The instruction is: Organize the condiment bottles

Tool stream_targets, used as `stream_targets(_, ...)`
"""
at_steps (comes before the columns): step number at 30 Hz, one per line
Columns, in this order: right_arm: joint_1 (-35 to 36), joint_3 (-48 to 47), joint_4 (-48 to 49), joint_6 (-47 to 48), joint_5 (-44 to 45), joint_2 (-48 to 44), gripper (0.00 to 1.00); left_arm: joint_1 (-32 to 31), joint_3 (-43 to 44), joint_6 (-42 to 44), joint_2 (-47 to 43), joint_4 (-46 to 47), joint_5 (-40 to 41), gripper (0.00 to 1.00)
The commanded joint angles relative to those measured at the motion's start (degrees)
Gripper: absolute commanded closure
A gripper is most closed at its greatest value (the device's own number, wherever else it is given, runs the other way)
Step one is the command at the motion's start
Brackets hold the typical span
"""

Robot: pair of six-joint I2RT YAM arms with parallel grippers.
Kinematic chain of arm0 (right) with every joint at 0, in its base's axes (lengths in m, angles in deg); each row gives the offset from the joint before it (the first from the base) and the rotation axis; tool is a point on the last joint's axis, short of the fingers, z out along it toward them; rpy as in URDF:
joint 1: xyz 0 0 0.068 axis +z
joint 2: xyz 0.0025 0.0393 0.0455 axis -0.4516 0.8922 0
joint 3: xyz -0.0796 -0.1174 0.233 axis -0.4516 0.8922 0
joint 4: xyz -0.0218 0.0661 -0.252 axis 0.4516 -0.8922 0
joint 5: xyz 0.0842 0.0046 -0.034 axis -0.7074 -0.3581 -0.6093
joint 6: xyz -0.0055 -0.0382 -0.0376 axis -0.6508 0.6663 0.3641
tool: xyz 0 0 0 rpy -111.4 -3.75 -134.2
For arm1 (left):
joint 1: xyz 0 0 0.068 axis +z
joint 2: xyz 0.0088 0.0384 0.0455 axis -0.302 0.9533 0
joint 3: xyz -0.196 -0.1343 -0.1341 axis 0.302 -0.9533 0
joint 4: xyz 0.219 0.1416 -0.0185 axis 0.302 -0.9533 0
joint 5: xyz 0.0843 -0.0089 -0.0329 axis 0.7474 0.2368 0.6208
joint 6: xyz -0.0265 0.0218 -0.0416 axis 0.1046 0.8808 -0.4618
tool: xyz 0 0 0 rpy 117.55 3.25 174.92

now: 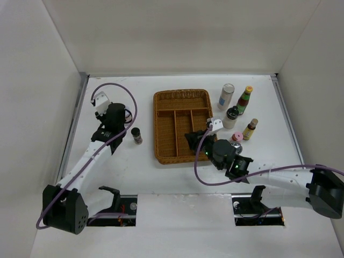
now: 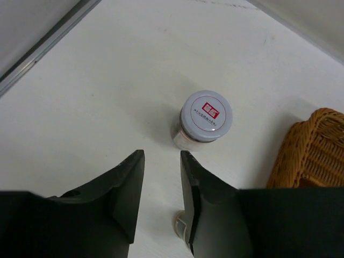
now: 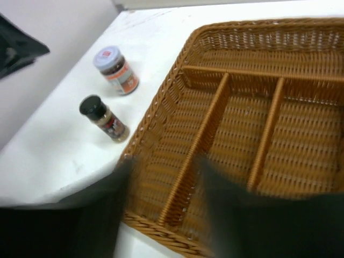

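Left wrist view. Item: grey-lidded jar (image 2: 207, 118), upright on the desk (image 2: 107, 80), just ahead of the left fingers (image 2: 129, 188) and in line with their gap, not touching. The left fingers are drawn nearly together, with nothing between them. A black-lidded jar (image 3: 102, 115) stands near it, outside the wicker tray (image 3: 252, 27).

The right fingers (image 3: 242, 215) are blurred over the tray's long compartments, so their spread cannot be told; they are well apart from both jars.

The white shaker (image 1: 227, 97) and yellow-capped sauce bottle (image 1: 245, 100) stand on the desk right of the tray.
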Motion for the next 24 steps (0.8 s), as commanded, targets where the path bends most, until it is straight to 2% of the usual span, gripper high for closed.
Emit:
stream_targets(1,-0.4,-0.5,2.8,-1.4,-4.5,-1.3,0.73,0.9,3.2,1.8,2.7,4.3,-0.5,0.71)
stream_targets(2,-0.5,-0.7,2.3,-1.4,-5.0,-1.4,0.74,1.2,3.4,1.8,3.8,4.1,-0.7,0.65)
stream_targets(5,-1.1,-0.6,2.2,-1.3,-5.2,-0.6,0.64,1.4,4.2,2.0,7.5,4.6,-1.5,0.34)
stream_targets(7,-1.7,-0.6,2.5,-1.3,-5.8,0.0,0.57,1.0,5.2,2.2,9.6,5.1,-2.5,0.26)
stream_targets(9,-1.7,-0.7,2.6,-1.5,-6.6,0.9,0.45,0.7,6.1,3.3,12.1,7.1,-3.8,0.19)
stream_targets(11,-1.7,-1.1,2.6,-1.6,-6.8,1.8,0.37,1.0,7.6,4.3,15.5,8.9,-5.2,0.18)
stream_targets(16,-1.7,-1.9,2.7,-2.1,-6.1,4.3,0.29,3.2,11.9,7.2,23.3,11.1,-5.8,0.19)
stream_targets(22,-1.7,-2.2,2.8,-1.9,-6.2,5.2,0.27,4.0,14.8,7.1,30.0,11.0,-6.7,0.21)
stream_targets(24,-1.7,-2.1,2.8,-1.8,-6.1,4.8,0.26,4.5,14.9,6.8,31.4,12.0,-6.7,0.26)
